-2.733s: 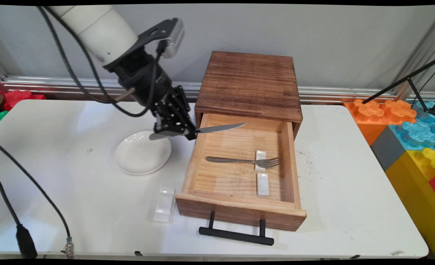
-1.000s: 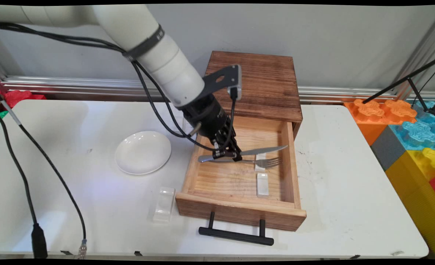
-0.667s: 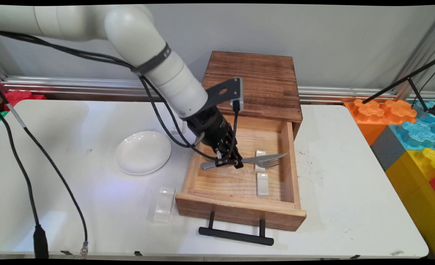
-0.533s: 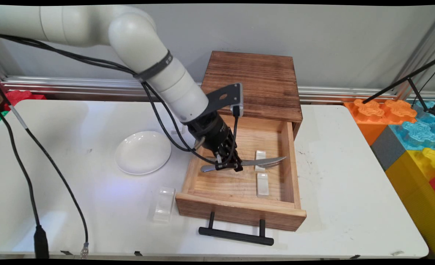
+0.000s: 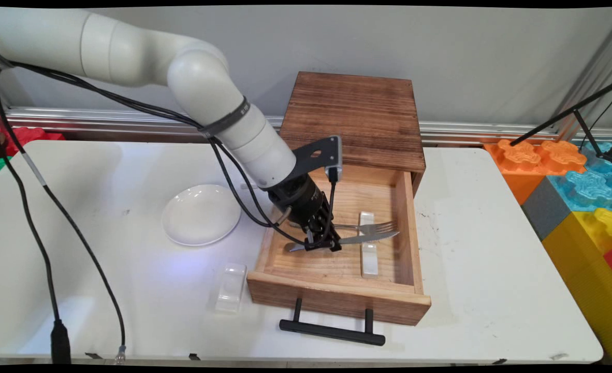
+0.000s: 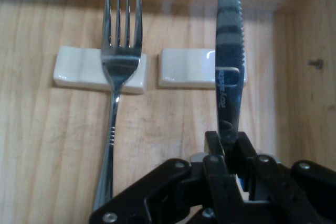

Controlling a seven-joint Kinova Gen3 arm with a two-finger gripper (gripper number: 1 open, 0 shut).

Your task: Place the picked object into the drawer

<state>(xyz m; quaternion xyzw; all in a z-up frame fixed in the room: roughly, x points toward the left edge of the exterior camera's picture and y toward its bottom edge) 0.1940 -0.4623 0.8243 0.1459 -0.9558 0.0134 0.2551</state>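
My jaws (image 6: 229,145): clamped near the knife's middle, where handle meets blade, blade running out ahead of me; in the main view they (image 5: 322,243) hang inside the open drawer, above its floor.
Knife (image 5: 360,238): a serrated steel table knife, roughly level over the drawer, its blade crossing above the nearer white rest. From my hand camera the blade (image 6: 230,56) lines up over the right-hand rest; I cannot tell whether it touches it.
Handling: I judge the knife stiff, fairly light and slick, since it is polished metal. My hold is narrow and near the middle, so the long blade could pivot or slide. The handle is the place to hold, clear of the serrated edge.
Nearer rest (image 5: 369,260): a small white ceramic block on the drawer floor, nothing lying on it apart from the knife above. Probably chips if struck.
Farther rest (image 5: 366,218): carries the fork just behind its tines.
Fork (image 5: 370,227): lying flat in the drawer, alongside the knife and just beyond it, tines toward the drawer's right wall.
Drawer (image 5: 337,303): pale wood, pulled well out of the dark wooden cabinet (image 5: 352,114), black bar handle at the front.
Desk (image 5: 492,269): white; a clear plastic piece (image 5: 231,287) sits near the drawer's front left corner, and a white plate (image 5: 201,214) lies farther back on the left.
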